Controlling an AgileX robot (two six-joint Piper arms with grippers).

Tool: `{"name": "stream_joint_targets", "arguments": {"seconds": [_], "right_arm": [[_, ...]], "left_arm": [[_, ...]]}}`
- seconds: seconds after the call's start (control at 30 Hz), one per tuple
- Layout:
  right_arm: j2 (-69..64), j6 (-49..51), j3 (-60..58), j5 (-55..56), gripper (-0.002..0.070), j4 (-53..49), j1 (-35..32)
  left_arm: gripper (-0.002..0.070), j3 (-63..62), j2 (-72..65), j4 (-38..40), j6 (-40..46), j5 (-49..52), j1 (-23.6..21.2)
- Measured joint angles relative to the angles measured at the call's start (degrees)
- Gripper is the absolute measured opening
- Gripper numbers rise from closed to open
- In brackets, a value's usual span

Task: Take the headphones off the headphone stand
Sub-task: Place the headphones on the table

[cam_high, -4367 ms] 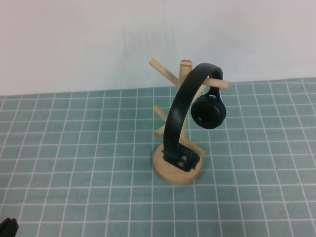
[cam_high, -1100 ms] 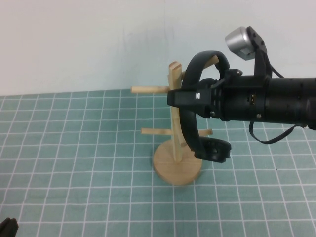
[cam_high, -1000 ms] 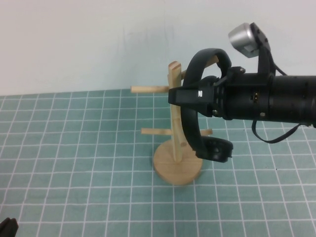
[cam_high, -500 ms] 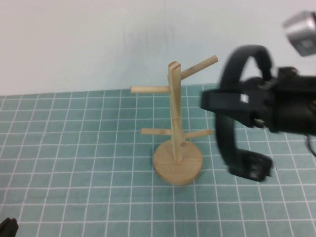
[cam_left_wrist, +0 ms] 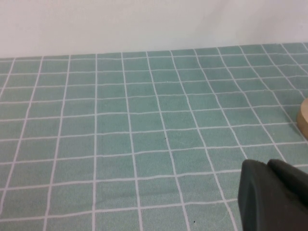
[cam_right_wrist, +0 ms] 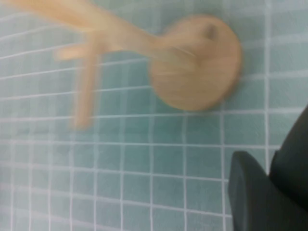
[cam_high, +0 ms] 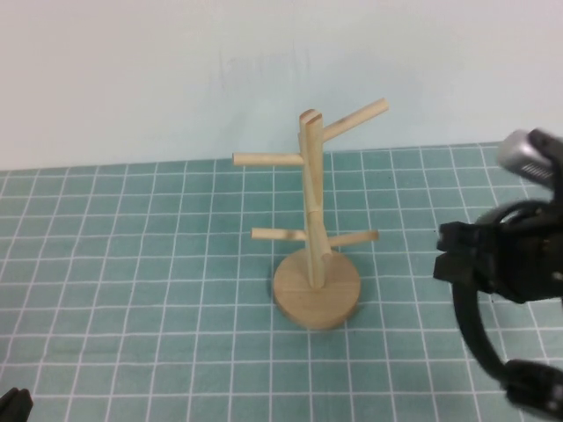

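The light wooden headphone stand (cam_high: 314, 264) stands bare at the middle of the mat, with nothing on its pegs. The black headphones (cam_high: 473, 332) hang in my right gripper (cam_high: 450, 255) to the right of the stand and clear of it. The band curves down to an ear cup (cam_high: 533, 392) at the lower right edge. The right gripper is shut on the band. The right wrist view shows the stand's round base (cam_right_wrist: 197, 62) blurred, and a dark finger (cam_right_wrist: 252, 192). My left gripper (cam_high: 13, 406) sits parked at the near left corner, shut and empty; it also shows in the left wrist view (cam_left_wrist: 269, 168).
A green mat with a white grid (cam_high: 132, 264) covers the table, with a pale wall (cam_high: 176, 70) behind it. A sliver of the stand's base (cam_left_wrist: 304, 115) shows at the edge of the left wrist view.
My right gripper has lifted the headphones off the stand's peg and carried them right and down toward the near right. The stand stays in place. The left arm has not moved.
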State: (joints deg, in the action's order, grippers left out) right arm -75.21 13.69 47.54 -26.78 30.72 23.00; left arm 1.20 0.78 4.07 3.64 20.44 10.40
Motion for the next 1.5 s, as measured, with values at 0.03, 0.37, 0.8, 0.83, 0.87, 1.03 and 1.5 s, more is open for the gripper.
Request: {"name": "stream_joint_targets", "arguments": {"seconds": [0.03,0.37,0.8,0.83,0.87,1.03,1.5], "right_arm": [[-2.39,0.00,0.00,0.80,-0.0005,3.22,-1.16],[-18.07,-7.13,0.10,8.26,-0.0005,24.53,-9.19],[-27.62,-15.20,2.45,11.58,0.0258,31.15,-9.19],[-27.76,-16.48,2.45,11.70,0.0294,30.89,-9.19],[-27.76,-18.20,2.45,11.70,0.0320,30.46,-9.19],[-27.39,-29.18,2.45,8.64,0.0330,23.12,-9.19],[-15.28,-6.49,19.69,-24.87,-0.0006,-42.86,-9.19]], "left_arm": [[-0.0006,0.00,0.00,0.00,0.00,0.00,0.00],[-0.0006,0.00,0.00,0.00,0.00,0.00,0.00],[-0.0006,0.00,0.00,0.00,0.00,0.00,0.00],[-0.0006,0.00,0.00,0.00,0.00,0.00,0.00],[-0.0006,0.00,0.00,0.00,0.00,0.00,0.00],[-0.0006,0.00,0.00,0.00,0.00,0.00,0.00],[-0.0006,0.00,0.00,0.00,0.00,0.00,0.00]]}}
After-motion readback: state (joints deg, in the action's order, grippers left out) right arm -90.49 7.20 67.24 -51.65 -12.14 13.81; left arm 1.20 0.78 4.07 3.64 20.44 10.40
